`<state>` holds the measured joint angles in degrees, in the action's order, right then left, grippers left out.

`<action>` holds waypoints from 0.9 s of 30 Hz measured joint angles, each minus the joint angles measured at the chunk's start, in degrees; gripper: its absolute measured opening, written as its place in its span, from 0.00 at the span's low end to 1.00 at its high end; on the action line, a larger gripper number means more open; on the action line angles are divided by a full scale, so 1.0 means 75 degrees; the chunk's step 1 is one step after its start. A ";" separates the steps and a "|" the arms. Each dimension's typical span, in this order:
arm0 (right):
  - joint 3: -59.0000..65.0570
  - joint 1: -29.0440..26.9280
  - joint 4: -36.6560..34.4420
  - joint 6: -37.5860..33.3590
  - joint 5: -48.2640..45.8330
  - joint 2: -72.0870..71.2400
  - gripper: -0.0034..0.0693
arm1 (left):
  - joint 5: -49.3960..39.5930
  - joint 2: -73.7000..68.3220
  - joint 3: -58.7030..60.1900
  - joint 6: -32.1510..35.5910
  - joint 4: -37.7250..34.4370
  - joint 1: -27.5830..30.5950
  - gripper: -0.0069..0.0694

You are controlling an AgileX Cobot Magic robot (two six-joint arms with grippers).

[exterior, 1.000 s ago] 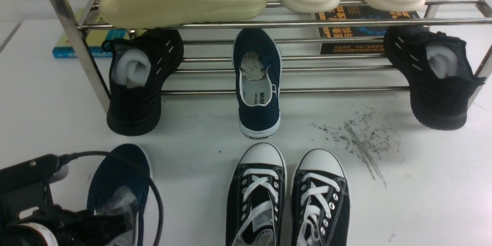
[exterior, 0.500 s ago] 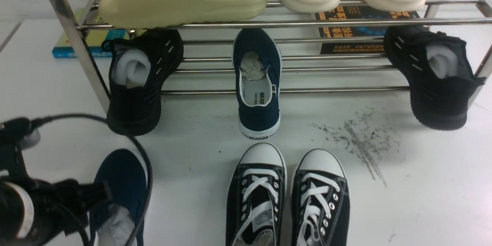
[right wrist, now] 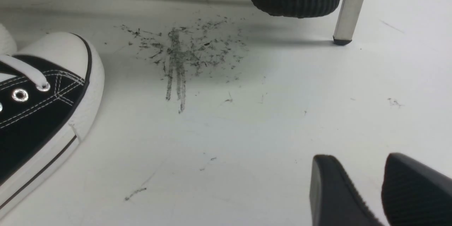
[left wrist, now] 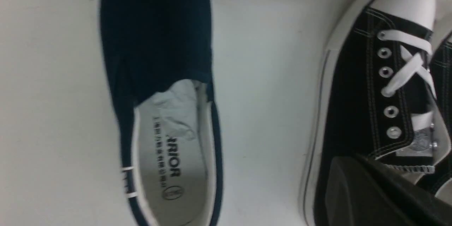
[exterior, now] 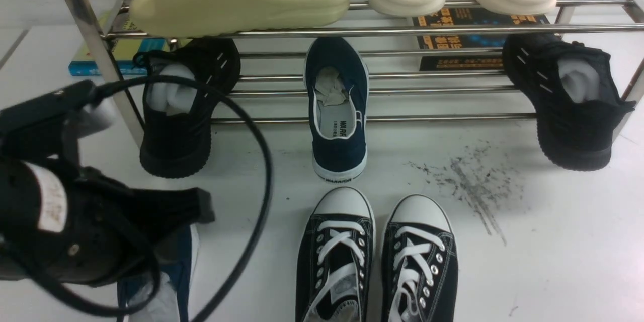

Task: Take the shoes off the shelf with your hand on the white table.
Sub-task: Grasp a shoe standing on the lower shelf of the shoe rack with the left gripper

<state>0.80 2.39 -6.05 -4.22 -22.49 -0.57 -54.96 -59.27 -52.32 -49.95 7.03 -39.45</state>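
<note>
Left jaws grip nothing. Only one black finger (left wrist: pixel 381 190) shows in the wrist view, so I cannot tell whether they are spread. Just below them, apart from the finger, one navy slip-on (left wrist: pixel 159 60) lies flat on the white counter (exterior: pixel 553 241), beside the black lace-up sneakers (exterior: pixel 377 256). Ahead of them, well apart, the second navy slip-on (exterior: pixel 338 110) lies on the lower bars of the chrome shelf (exterior: pixel 402 118), its heel jutting out over the counter. Right jaws, fingers (right wrist: pixel 339 190) partly open around nothing, hang over the counter near the grey scuff smear (right wrist: pixel 180 56).
</note>
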 joint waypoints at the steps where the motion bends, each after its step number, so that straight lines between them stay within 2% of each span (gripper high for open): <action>1: 0.0000 0.0000 0.0000 0.0000 0.0000 0.0000 0.38 | 0.0152 -0.0162 0.0000 0.0097 -0.0088 0.0000 0.09; 9: 0.0000 0.0000 0.0000 0.0000 0.0000 0.0000 0.38 | 0.0601 -0.2077 -0.0690 0.0587 -0.0250 0.0000 0.18; 11: 0.0000 0.0000 0.0000 0.0000 0.0000 0.0000 0.38 | 0.0630 -0.2791 -0.1392 0.0878 -0.0121 0.0000 0.25; 14: 0.0000 0.0000 0.0000 0.0000 0.0000 0.0000 0.38 | 0.0677 -0.3481 -0.2259 0.0964 0.0129 0.0000 0.36; 15: 0.0000 0.0000 0.0000 0.0000 0.0000 0.0000 0.38 | 0.0672 -0.3522 -0.2314 0.0964 0.0149 0.0000 0.37; 16: 0.0000 0.0000 0.0000 0.0000 0.0000 0.0000 0.38 | 0.0760 -0.3812 -0.2669 0.0957 0.0297 0.0000 0.42; 20: 0.0000 0.0000 0.0000 0.0000 0.0000 0.0000 0.38 | 0.1435 -0.4607 -0.3387 0.0630 0.0706 0.0000 0.56; 22: 0.0000 0.0000 0.0000 0.0000 0.0000 0.0000 0.38 | 0.1665 -0.4766 -0.3464 0.0457 0.0820 0.0000 0.58; 27: 0.0000 0.0000 0.0000 0.0000 0.0000 0.0000 0.38 | 0.2681 -0.5386 -0.3525 -0.0756 0.1764 0.0000 0.62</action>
<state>0.80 2.39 -6.05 -4.22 -22.49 -0.57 -34.86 -99.66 -78.75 -55.63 20.26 -39.45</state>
